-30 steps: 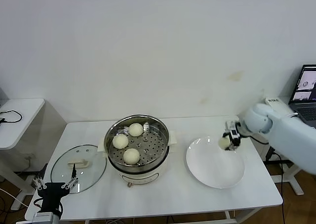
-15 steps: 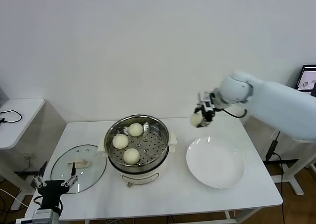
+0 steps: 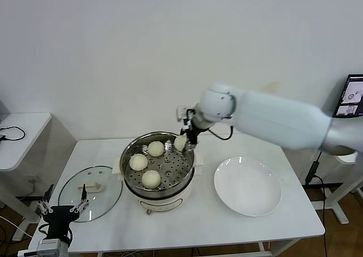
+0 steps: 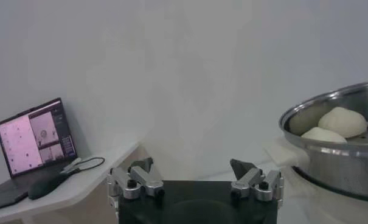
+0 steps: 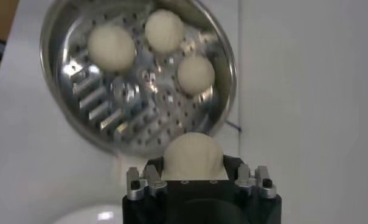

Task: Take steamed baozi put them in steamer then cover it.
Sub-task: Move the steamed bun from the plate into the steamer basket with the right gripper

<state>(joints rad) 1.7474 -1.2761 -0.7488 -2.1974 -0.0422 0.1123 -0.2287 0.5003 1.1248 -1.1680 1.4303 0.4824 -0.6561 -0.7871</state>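
Note:
My right gripper (image 3: 184, 137) is shut on one steamed baozi (image 3: 180, 143) and holds it just above the back right rim of the steamer (image 3: 164, 202). In the right wrist view this baozi (image 5: 193, 152) sits between the fingers, over the edge of the perforated tray (image 5: 111, 115). Three more baozi (image 3: 156, 148) (image 3: 138, 162) (image 3: 151, 179) lie on the tray. The glass cover (image 3: 108, 197) rests flat on the table, left of the steamer. My left gripper (image 3: 61, 213) hangs open and idle above the table's front left corner, with nothing between its fingers (image 4: 141, 176).
An empty white plate (image 3: 247, 186) lies on the table right of the steamer. A small side table (image 3: 20, 132) stands at far left. A laptop (image 3: 353, 95) shows at the right edge.
My right arm has swung left with the baozi, from over the plate to above the steamer's back right rim. The left arm has stayed put.

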